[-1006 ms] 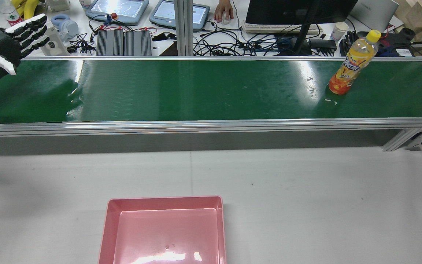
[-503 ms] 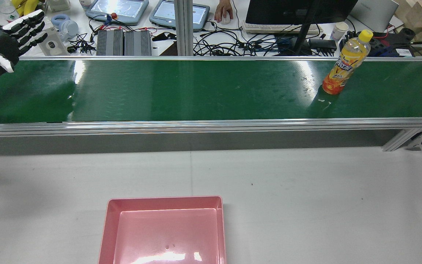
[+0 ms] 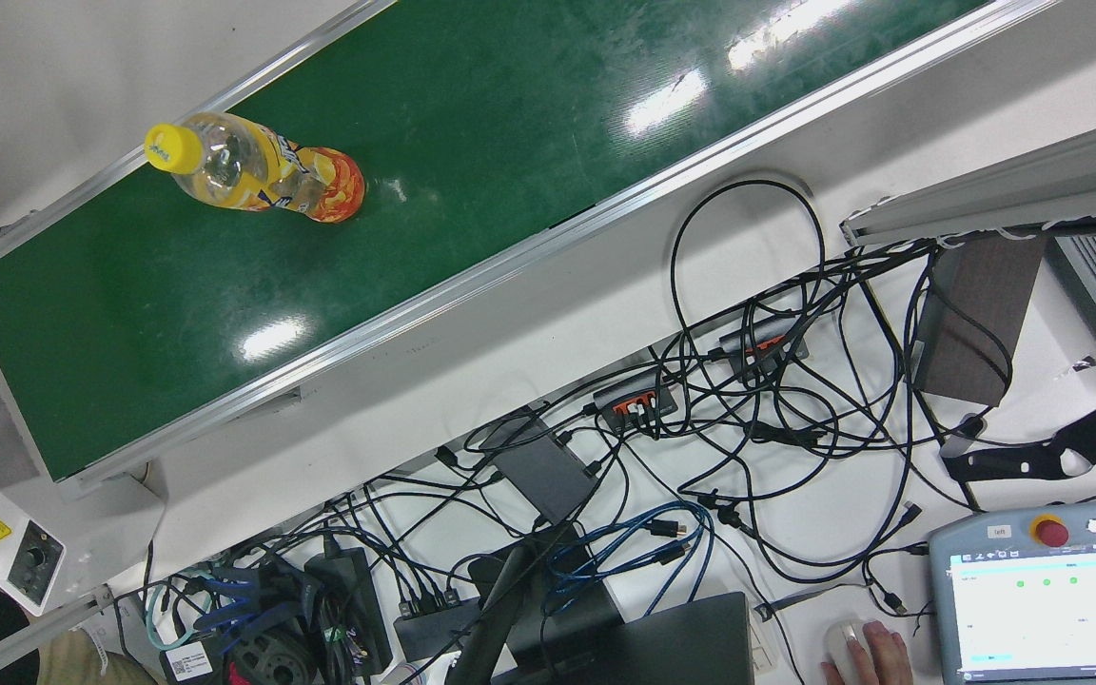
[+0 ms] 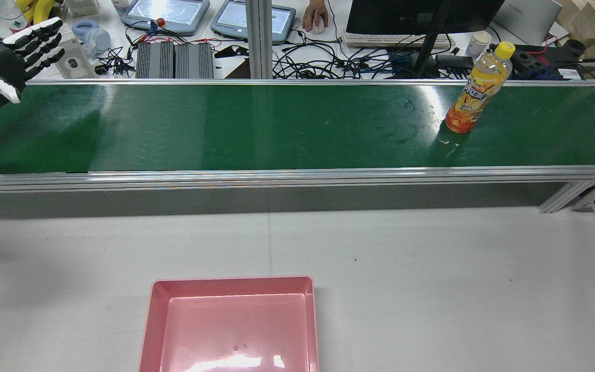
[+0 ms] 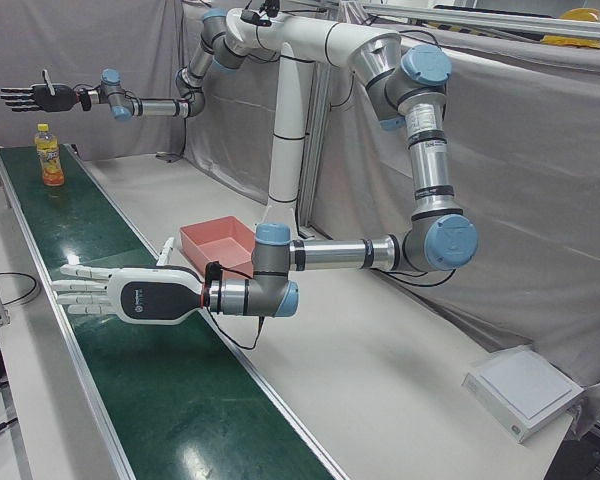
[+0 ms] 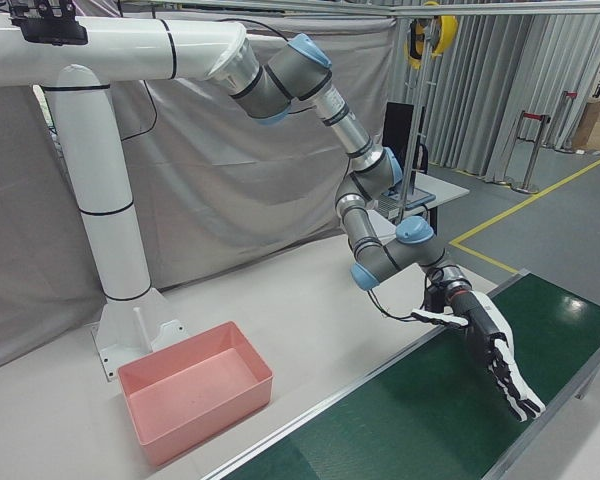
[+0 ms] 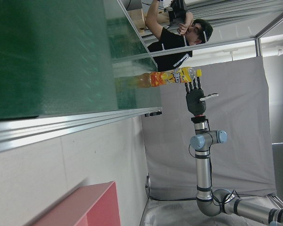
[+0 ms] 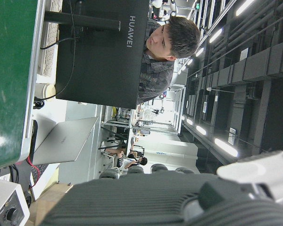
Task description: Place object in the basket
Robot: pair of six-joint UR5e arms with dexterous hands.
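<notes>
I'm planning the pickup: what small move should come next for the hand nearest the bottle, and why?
Probably lower the right hand toward the bottle. The bottle stands upright on the green belt, unheld, and that hand hovers open off to one side of it, while the left hand is far down the belt.

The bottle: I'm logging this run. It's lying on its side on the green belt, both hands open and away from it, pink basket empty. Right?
Not quite. The bottle stands upright on the green belt, as the left-front view shows most plainly. The rest holds: the left hand and the right hand are open and away from it, and the pink basket is empty.
</notes>
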